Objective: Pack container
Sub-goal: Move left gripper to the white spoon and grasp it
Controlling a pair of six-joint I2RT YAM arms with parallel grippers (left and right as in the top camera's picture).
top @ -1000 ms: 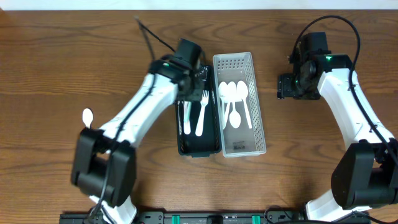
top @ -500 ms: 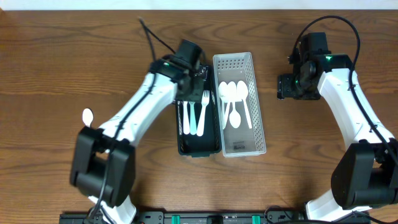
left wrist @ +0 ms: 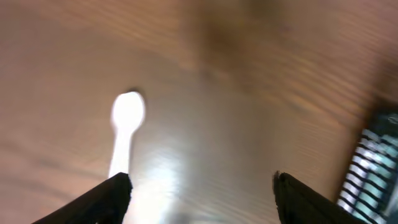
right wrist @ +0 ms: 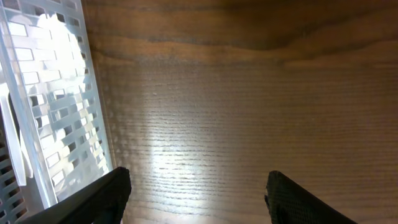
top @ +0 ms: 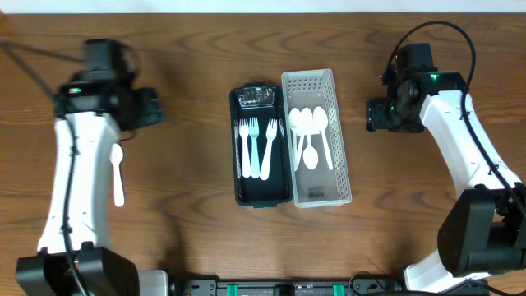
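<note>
At lower centre, black container (top: 261, 196): a long tray lying top-to-bottom on the table (top: 411, 222), with its right wall touching the white basket (top: 342, 168).
White basket: perforated and lying the same way, reaching slightly higher in the frame. It also shows at the left edge of the right wrist view (right wrist: 50, 106).
Forks (top: 255, 148): three, pale, lying side by side inside the black container with tines toward the top of the frame.
Spoons (top: 309, 131): four, white, lying inside the white basket, three with bowls toward the top and handles fanning downward, one with its bowl toward the bottom.
Loose spoon (top: 118, 168): white, on bare wood at the left of the frame, well apart from both containers, bowl uppermost. It is blurred in the left wrist view (left wrist: 126, 115).
Left gripper (top: 152, 109): upper left of the frame, over bare table, near the bowl of the loose spoon. In its wrist view (left wrist: 202, 193) the fingers are spread wide with nothing between them.
Right gripper (top: 378, 115): upper right of the frame, near the upper end of the white basket but not touching it. In its wrist view (right wrist: 196, 196) the fingers are spread, with only wood between them.
</note>
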